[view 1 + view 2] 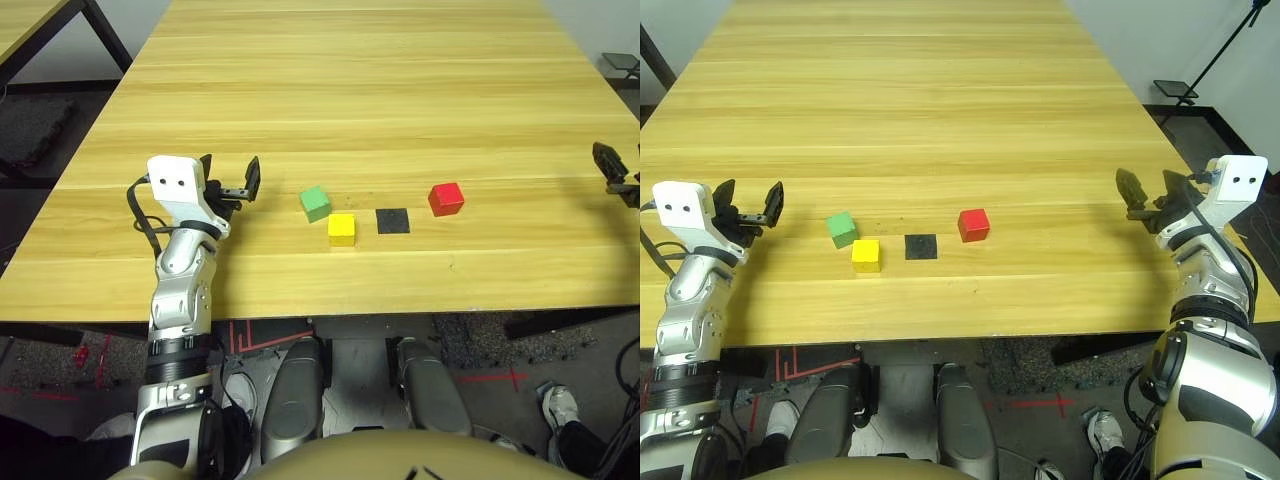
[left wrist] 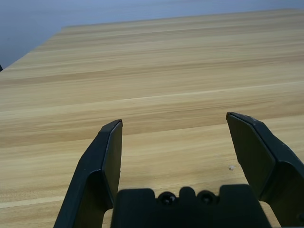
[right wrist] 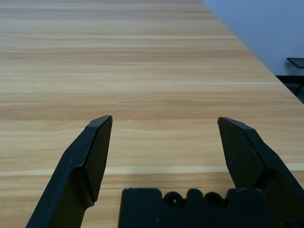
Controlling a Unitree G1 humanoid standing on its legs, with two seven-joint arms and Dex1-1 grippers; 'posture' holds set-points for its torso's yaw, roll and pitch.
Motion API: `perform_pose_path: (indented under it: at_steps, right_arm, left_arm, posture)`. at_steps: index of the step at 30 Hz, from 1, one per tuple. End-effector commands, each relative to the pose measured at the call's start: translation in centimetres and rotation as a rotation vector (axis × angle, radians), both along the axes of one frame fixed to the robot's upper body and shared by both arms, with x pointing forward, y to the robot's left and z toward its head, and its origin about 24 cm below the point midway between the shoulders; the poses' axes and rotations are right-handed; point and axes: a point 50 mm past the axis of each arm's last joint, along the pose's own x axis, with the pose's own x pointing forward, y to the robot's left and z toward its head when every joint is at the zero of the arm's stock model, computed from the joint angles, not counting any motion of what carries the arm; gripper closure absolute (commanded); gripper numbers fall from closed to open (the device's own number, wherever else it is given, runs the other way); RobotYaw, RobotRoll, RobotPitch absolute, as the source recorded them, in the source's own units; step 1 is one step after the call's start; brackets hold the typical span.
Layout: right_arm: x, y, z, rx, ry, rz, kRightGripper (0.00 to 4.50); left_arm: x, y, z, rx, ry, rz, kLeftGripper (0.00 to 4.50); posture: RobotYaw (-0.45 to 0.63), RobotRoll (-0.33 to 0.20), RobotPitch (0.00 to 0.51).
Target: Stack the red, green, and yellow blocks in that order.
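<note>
Both two-fingered black grippers, left [image 1: 750, 207] and right [image 1: 1148, 197], stand wide, empty, over the pale wood-grain table [image 1: 940, 130]. Between them, three matte cubes rest unstacked: the green cube [image 1: 842, 230] beside the yellow cube [image 1: 866, 256], and the bright red cube [image 1: 974, 225] apart, right of a flat black square patch [image 1: 921, 247]. Nearest the patch sits yellow.

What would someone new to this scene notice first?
Probably the three small blocks on the pale wood table: green and yellow close together left of the black patch, and red on its right. Next, likely the two silver arms at either side, their grippers, left and right, open and empty.
</note>
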Motion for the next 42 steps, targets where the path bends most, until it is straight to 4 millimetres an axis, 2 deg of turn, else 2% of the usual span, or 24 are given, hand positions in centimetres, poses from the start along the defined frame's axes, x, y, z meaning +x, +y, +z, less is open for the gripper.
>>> perform_pose_path:
  at_steps: [1,4,6,10,16,19,27,42]
  right_arm:
    - [0.0,0.3,-0.9,-0.013,0.053,0.012,0.00]
    - [-0.1,0.5,-1.0,-0.046,0.065,0.051,0.00]
    - [0.5,1.2,-0.2,-0.088,0.070,0.139,0.00]
    - [1.7,3.6,1.8,-0.205,0.136,0.459,0.00]
    - [2.5,7.3,4.4,-0.406,0.273,0.947,0.00]
    - [3.2,9.4,5.7,-0.557,0.340,1.140,0.00]
    - [5.4,14.2,6.6,-0.725,0.417,1.294,0.00]
    - [6.5,18.6,5.3,-0.874,0.530,1.433,0.00]
  left_arm:
    - [-0.1,0.1,-0.3,-0.010,0.016,0.000,0.03]
    - [-0.3,0.7,-0.1,-0.011,0.017,0.003,0.03]
    - [-0.6,1.0,1.4,0.004,-0.004,-0.055,0.03]
    - [-1.3,-0.3,5.0,0.093,0.018,-0.394,0.03]
    - [-2.6,-1.1,7.9,0.319,0.174,-0.749,0.03]
    - [-2.6,-2.4,9.1,0.385,0.201,-0.882,0.03]
    - [-1.4,-4.3,9.1,0.435,0.239,-0.955,0.03]
    - [-2.2,-6.2,7.8,0.459,0.287,-0.965,0.03]
  posture:
    - [0.15,-0.030,0.132]
    - [0.15,-0.028,0.126]
    - [0.15,-0.027,0.136]
    - [0.18,-0.037,0.120]
    - [0.21,-0.062,0.104]
    - [0.22,-0.075,0.099]
    - [0.31,-0.106,0.091]
    - [0.42,-0.123,0.115]
